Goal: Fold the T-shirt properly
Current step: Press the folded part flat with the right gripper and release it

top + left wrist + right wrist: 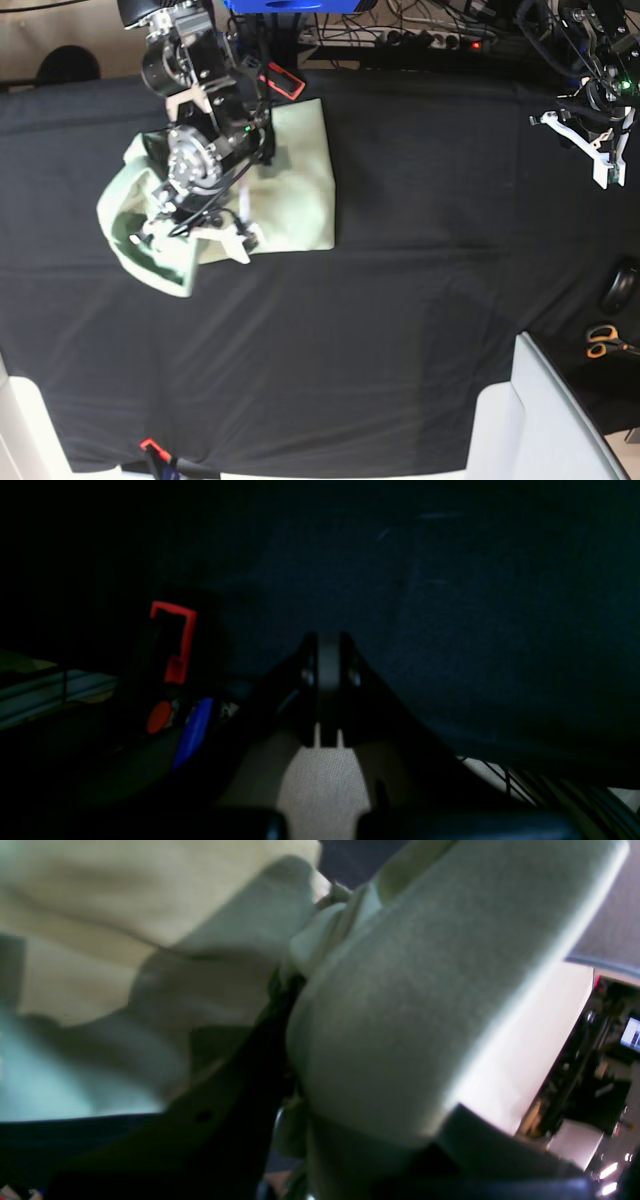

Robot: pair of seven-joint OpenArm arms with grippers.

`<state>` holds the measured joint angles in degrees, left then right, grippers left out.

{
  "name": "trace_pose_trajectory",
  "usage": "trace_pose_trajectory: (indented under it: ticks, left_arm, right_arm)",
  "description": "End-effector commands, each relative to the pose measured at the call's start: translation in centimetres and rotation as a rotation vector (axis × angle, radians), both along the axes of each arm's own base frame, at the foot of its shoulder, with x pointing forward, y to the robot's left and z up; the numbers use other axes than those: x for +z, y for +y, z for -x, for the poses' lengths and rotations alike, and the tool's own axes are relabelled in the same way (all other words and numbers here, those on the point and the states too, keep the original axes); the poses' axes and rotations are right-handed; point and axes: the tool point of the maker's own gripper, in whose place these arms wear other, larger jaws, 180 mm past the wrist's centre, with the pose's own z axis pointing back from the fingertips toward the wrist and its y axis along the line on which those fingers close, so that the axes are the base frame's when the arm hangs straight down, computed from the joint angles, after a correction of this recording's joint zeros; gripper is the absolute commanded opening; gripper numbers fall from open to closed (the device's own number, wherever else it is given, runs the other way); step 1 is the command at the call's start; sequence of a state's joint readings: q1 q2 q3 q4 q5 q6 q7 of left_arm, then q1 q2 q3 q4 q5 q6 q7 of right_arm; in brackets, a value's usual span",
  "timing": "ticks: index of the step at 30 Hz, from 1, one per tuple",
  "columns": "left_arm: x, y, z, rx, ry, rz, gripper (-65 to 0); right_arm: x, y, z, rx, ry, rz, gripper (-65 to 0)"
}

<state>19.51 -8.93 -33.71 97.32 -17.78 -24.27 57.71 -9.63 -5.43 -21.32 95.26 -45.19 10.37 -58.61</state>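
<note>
The pale mint-green T-shirt [300,180] lies partly folded on the black table cover at the upper left of the base view. Its left part is bunched and lifted. My right gripper [200,235] is over that bunched part and is shut on the cloth. In the right wrist view the shirt [425,1015] fills the frame, draped around the gripper [292,980]. My left gripper [600,150] hangs far to the right, away from the shirt. In the dark left wrist view its fingers [310,675] stand close together, holding nothing.
The black table cover [400,300] spans the view. Orange-handled scissors [600,342] and a dark round object [622,288] lie at the right edge. A white panel [540,420] stands at bottom right. Cables and a power strip [430,40] run along the back.
</note>
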Motion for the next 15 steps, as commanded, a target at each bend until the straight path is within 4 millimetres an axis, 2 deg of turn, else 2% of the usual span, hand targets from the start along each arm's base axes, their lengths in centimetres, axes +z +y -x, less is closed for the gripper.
trace_pose_trajectory:
  ticks: [1, 10, 15]
  left_arm:
    - [1.0, 0.6, -0.6, -0.01, -0.03, -0.027, -65.0]
    - [1.0, 0.6, -0.6, -0.01, -0.03, -0.027, -65.0]
    - [1.0, 0.6, -0.7, -0.01, -0.031, -0.028, -65.0]
  right_arm:
    - [0.9, 0.3, -0.8, 0.001, -0.039, -0.004, -64.7]
    - [0.8, 0.7, -0.7, 0.006, -0.035, -0.01, -64.7]
    - [0.7, 3.2, 0.1, 0.075, -0.023, -0.024, -64.7]
